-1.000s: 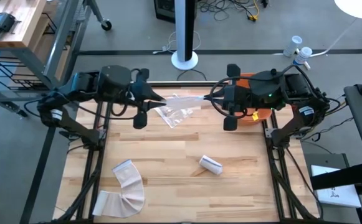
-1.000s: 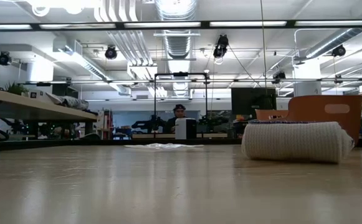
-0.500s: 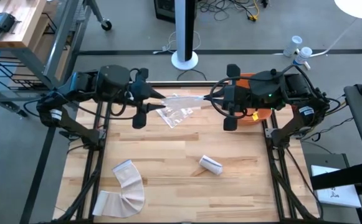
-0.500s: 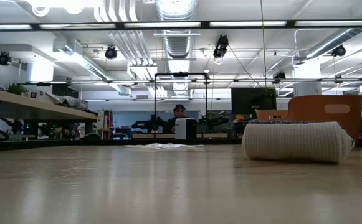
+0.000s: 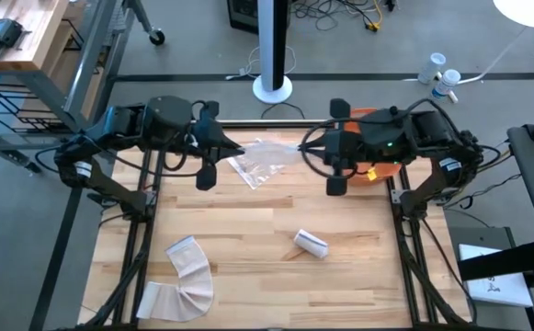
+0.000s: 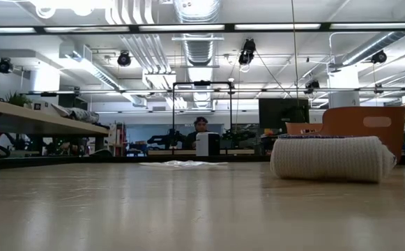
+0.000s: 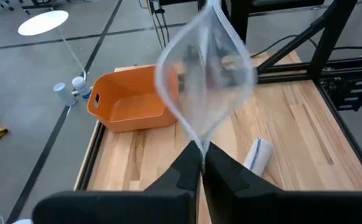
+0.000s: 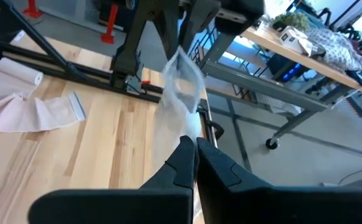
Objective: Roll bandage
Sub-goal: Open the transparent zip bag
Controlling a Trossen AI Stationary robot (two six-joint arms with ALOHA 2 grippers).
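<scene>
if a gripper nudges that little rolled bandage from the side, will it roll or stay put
The rolled bandage is a cylinder lying on its side on the bare wooden table, so it would probably roll. Its woven surface looks soft, so it likely squashes somewhat under the jaws. It looks light for its size.

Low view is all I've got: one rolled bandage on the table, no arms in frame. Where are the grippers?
Observer: Both are at the table's far edge. The left gripper and right gripper each pinch an end of a clear plastic bag.
Operator: Both shut on it?
Observer: Yes. The left wrist view shows the left gripper's fingers shut on the bag's corner; the right wrist view shows the same for the right.
Operator: Any other bandage out?
Observer: Yes, an unrolled bandage strip lies near the table's front left corner. The rolled bandage lies nearer the right.
Operator: Anything beside the table?
Observer: An orange bin under the right arm.
</scene>
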